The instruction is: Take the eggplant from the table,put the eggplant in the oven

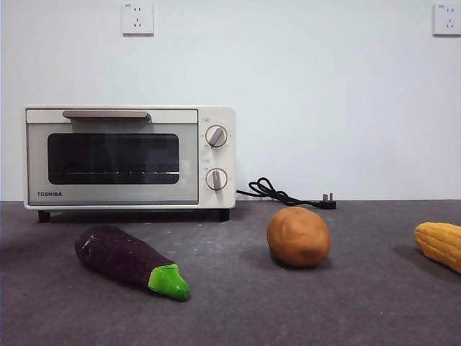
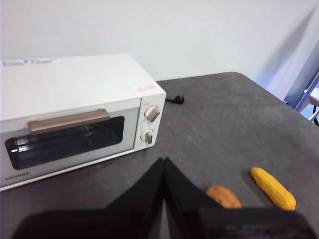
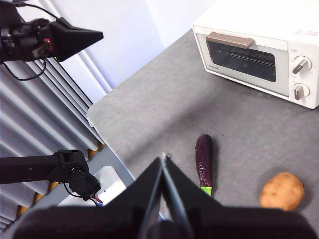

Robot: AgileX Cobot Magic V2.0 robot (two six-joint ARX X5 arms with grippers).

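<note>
Front view: eggplant lies flat on the table, out in front of the oven and toward its left half. Long axis runs diagonally, green stem cap pointing toward the camera and a bit right. Potato sits well apart to its right, corn further right at the edge. Oven door looks closed, handle along the top. No arm shows here at all.

Left wrist view: left gripper hangs above the table with its jaws pressed together, nothing between them. It faces the oven front; potato and corn are off to one side. Eggplant isn't visible from this camera, so can't place it relative to these fingers.

Right wrist view: right gripper also has its jaws pinched together and empty, held high. Eggplant lies just beside the jaw tips in this picture, long axis pointing roughly away toward the oven, stem end nearest the camera. Potato is further off.

My read: the right arm looks like the one better placed for the grab. Jaws need to open and straddle the eggplant across its narrow width, not along its length. Door's still closed too, so somebody has to deal with that.
</note>
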